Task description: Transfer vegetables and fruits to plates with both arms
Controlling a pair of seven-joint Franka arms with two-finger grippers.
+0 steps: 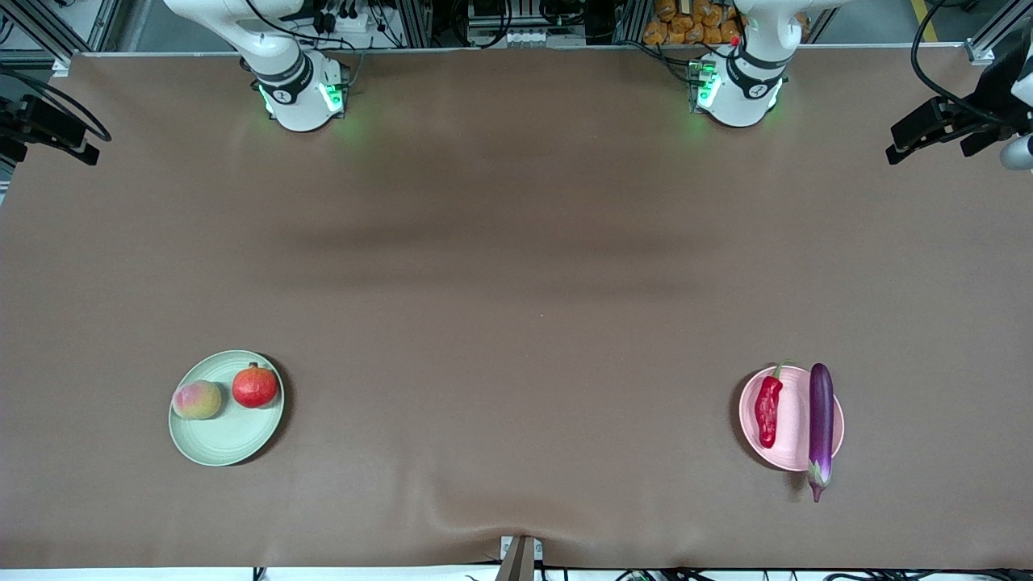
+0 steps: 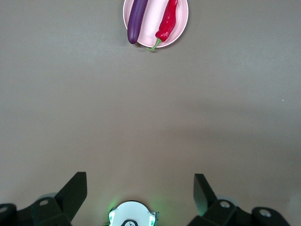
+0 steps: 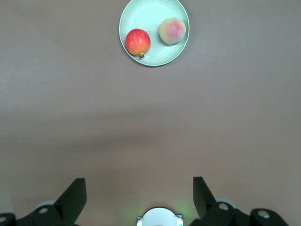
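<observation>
the left gripper (image 2: 140,197) hangs high over the bare brown table (image 1: 516,266), in front of its own arm's green-lit base (image 1: 736,93), its two dark fingers (image 2: 73,193) spread wide with nothing between them. the right gripper (image 3: 139,197) hangs the same way in front of the right arm's base (image 1: 303,97), its fingers (image 3: 73,195) also spread wide and empty. both arms wait, folded back near their bases, with only their lower links showing in the front view.

taking the pale pink plate (image 1: 795,448) as the landmark: it sits toward the left arm's end of the table, much nearer the front camera than the bases. the red chili pepper (image 1: 768,411) lies on this plate, lengthwise along the side toward the table's middle, its thin green stem pointing toward the bases and reaching just past the rim. the purple eggplant (image 1: 821,420) lies on the same plate, beside the pepper but apart from it, along the edge toward the table's end; its pale stem end overhangs the rim on the camera side.

well apart from the pink plate, at the right arm's end of the table and about as near the camera, is the pale green plate (image 1: 222,444). on it rest the red pomegranate (image 1: 255,386) and the yellowish-pink peach (image 1: 197,400), just beside each other on the part of the plate toward the bases, the pomegranate on the side closer to the pink plate.
</observation>
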